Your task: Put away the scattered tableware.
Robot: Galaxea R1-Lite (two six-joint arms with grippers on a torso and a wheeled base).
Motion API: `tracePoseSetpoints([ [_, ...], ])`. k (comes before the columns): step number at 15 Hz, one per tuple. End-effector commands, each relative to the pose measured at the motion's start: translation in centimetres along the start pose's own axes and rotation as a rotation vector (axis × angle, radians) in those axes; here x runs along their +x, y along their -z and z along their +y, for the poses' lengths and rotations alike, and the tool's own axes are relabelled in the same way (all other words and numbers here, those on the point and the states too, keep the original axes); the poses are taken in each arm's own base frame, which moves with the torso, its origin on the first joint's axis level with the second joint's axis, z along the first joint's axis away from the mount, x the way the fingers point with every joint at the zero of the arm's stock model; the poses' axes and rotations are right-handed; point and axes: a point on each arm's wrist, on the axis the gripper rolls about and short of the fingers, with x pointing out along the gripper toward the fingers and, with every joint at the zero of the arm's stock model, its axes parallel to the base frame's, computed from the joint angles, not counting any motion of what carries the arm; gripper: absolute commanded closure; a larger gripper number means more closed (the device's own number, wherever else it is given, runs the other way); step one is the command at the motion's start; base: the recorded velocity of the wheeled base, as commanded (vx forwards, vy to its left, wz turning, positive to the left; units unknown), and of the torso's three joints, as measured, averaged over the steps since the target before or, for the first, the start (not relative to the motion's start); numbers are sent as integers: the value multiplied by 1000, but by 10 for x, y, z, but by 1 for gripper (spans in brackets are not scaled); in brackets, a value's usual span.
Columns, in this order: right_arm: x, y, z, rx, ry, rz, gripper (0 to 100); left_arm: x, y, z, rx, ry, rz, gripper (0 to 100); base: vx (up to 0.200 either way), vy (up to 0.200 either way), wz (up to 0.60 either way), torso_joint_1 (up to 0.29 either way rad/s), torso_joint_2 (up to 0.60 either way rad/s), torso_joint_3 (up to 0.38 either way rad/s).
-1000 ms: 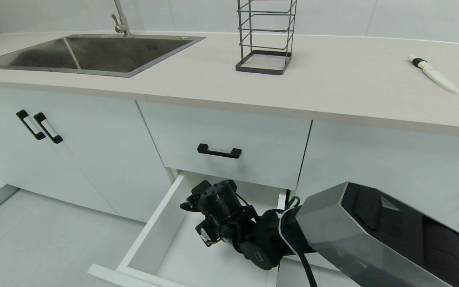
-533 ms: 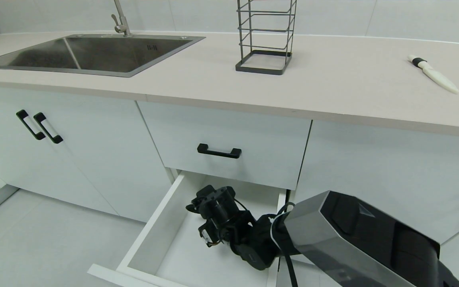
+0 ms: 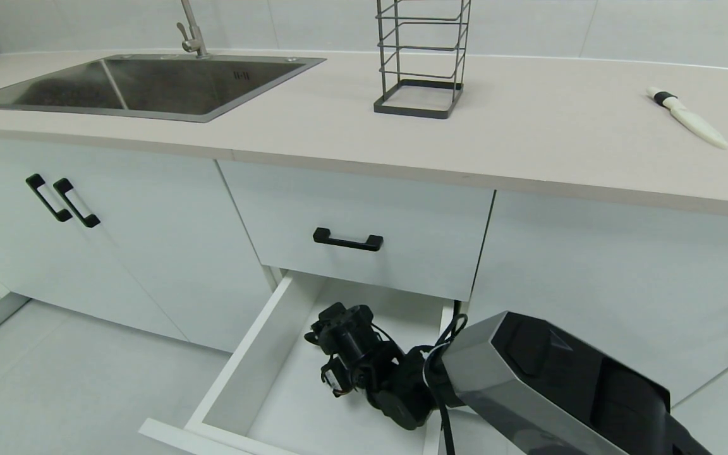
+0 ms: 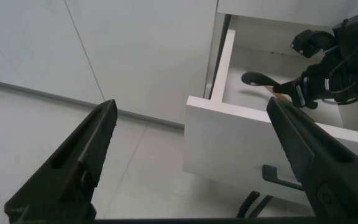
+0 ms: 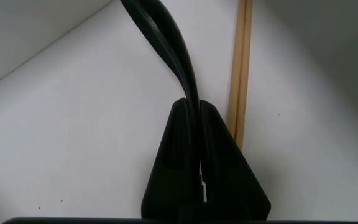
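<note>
My right gripper (image 3: 324, 327) is low inside the open white drawer (image 3: 247, 373) under the counter. It is shut on the handle of a black spoon (image 5: 164, 45), whose bowl end points toward the drawer's left side; the jaws (image 5: 197, 111) pinch the handle flat. A pair of wooden chopsticks (image 5: 240, 68) lies on the drawer floor right beside the spoon. From outside the drawer front (image 4: 241, 143), my left gripper (image 4: 191, 106) hangs open and holds nothing; beyond it I see the spoon (image 4: 257, 79) and the right gripper. A white knife (image 3: 687, 117) with a black band lies on the counter at far right.
A dark wire rack (image 3: 421, 63) stands at the back of the counter, and a steel sink (image 3: 143, 82) with a tap is at left. A shut drawer with a black handle (image 3: 347, 241) sits just above the open one. Bare floor lies to the left.
My right arm has sunk lower into the drawer and shifted slightly right, still holding the black spoon. Everything on the counter stays put.
</note>
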Motion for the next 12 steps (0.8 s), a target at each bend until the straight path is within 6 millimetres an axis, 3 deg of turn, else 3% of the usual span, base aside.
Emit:
tracePoseSetpoints([
  [1, 5, 6, 0, -2, 3, 12, 100, 0, 0, 0, 0, -1, 0, 0, 0, 0, 0, 0, 0, 0],
  [12, 15, 21, 3, 51, 13, 71, 100, 0, 0, 0, 0, -1, 0, 0, 0, 0, 0, 0, 0, 0],
])
